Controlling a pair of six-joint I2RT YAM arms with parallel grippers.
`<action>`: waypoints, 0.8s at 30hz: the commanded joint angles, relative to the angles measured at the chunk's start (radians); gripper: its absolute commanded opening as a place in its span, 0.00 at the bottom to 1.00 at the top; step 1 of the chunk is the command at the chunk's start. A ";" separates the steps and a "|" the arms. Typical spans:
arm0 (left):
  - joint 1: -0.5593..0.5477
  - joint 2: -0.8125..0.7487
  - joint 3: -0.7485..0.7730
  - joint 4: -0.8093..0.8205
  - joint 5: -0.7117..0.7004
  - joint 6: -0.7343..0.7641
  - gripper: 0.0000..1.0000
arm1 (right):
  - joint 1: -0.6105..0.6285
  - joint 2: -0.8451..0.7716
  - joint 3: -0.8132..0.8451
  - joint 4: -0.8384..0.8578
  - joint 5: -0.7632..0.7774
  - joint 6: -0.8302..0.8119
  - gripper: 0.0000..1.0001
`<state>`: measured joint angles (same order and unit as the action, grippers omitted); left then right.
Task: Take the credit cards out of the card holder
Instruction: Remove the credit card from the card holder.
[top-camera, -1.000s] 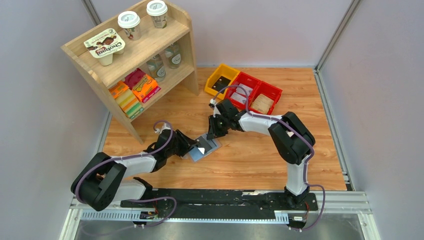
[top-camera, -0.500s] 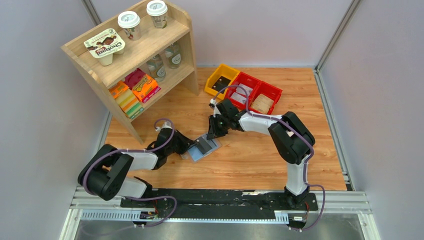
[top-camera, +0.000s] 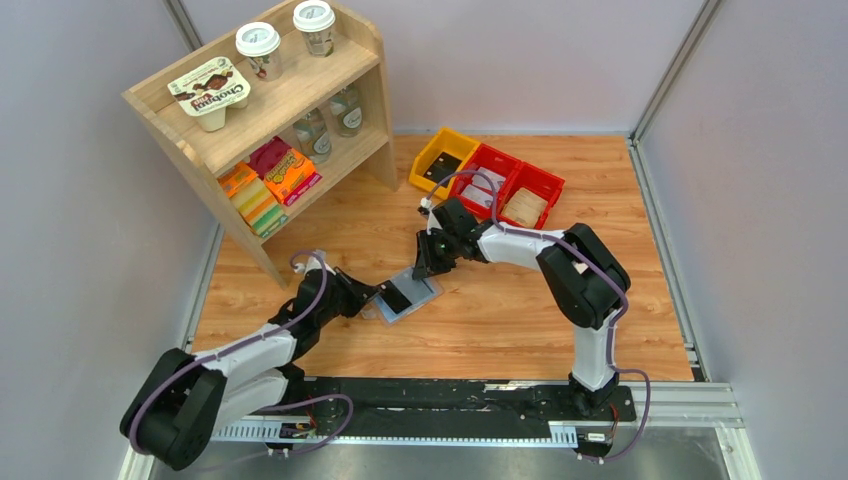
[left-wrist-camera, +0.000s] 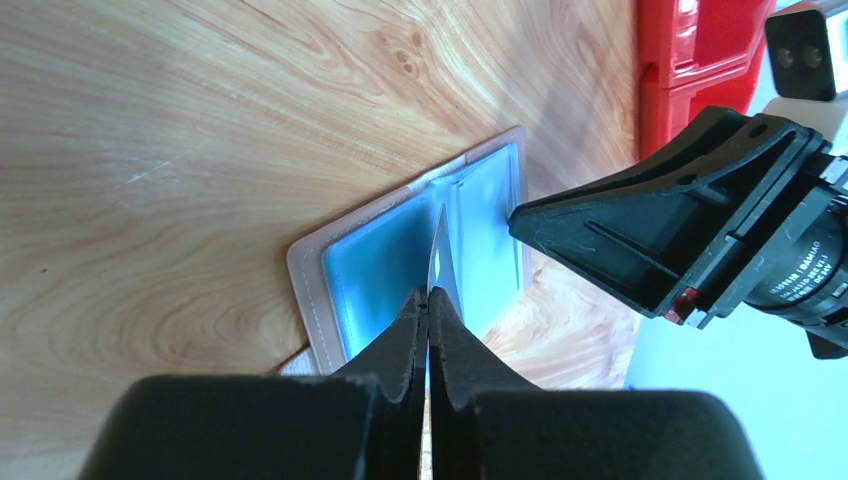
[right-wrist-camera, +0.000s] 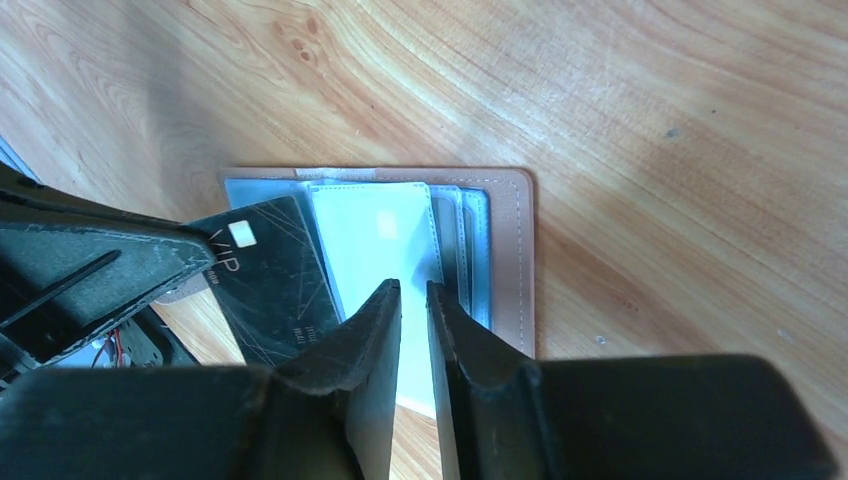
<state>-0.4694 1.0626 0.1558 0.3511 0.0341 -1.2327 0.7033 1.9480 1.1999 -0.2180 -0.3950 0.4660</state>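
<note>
The card holder lies open on the wooden floor, its blue sleeves set in a tan cover. My left gripper is shut on the edge of a black credit card, which sticks out of the holder's left side. In the top view that card lies slanted over the holder, with the left gripper just to its left. A pale card sits in a sleeve. My right gripper stands over the holder's right half, jaws narrowly open and holding nothing.
A yellow bin and two red bins stand behind the holder, holding cards and a packet. A wooden shelf with cups, jars and boxes stands at the back left. Grey walls close in both sides.
The left gripper has shut on the black card and the left arm has drawn back to the near left, pulling the card partly out. The right arm has stayed in place.
</note>
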 joint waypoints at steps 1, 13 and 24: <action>0.005 -0.131 -0.019 -0.112 -0.031 -0.011 0.00 | 0.001 -0.023 0.000 -0.043 0.038 0.000 0.26; 0.000 -0.406 -0.075 0.078 -0.108 -0.206 0.00 | 0.001 -0.391 -0.221 0.208 0.134 0.259 0.61; -0.199 -0.249 -0.007 0.441 -0.425 -0.220 0.00 | 0.136 -0.672 -0.552 0.649 0.378 0.525 0.65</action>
<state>-0.6327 0.7280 0.1024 0.5514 -0.2634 -1.4250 0.7998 1.3251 0.7021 0.2256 -0.1383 0.8761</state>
